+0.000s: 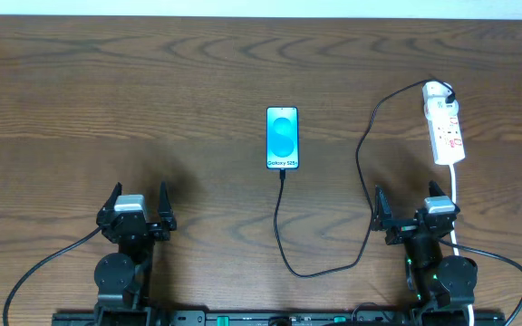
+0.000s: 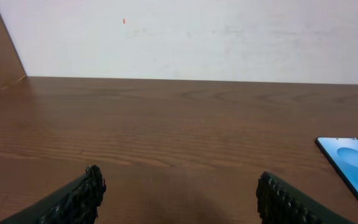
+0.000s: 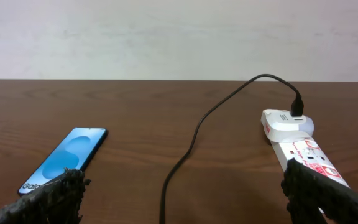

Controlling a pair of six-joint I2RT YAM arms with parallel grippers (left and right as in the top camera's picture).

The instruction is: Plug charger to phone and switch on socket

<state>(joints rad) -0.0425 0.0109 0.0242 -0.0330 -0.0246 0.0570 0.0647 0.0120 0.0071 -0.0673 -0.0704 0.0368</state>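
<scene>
Left gripper (image 2: 180,177): fingers spread wide, empty; right gripper (image 3: 184,174): likewise wide, empty; phone (image 3: 64,158) lay beyond its left finger; charger (image 3: 194,132) ran between fingers; socket (image 3: 306,152) beyond right finger.

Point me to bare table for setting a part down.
Free: the table left of the phone, beyond the left fingers; also the far strip behind the phone. Crowded: right side, where the charger loops between phone, socket and right fingers.
</scene>
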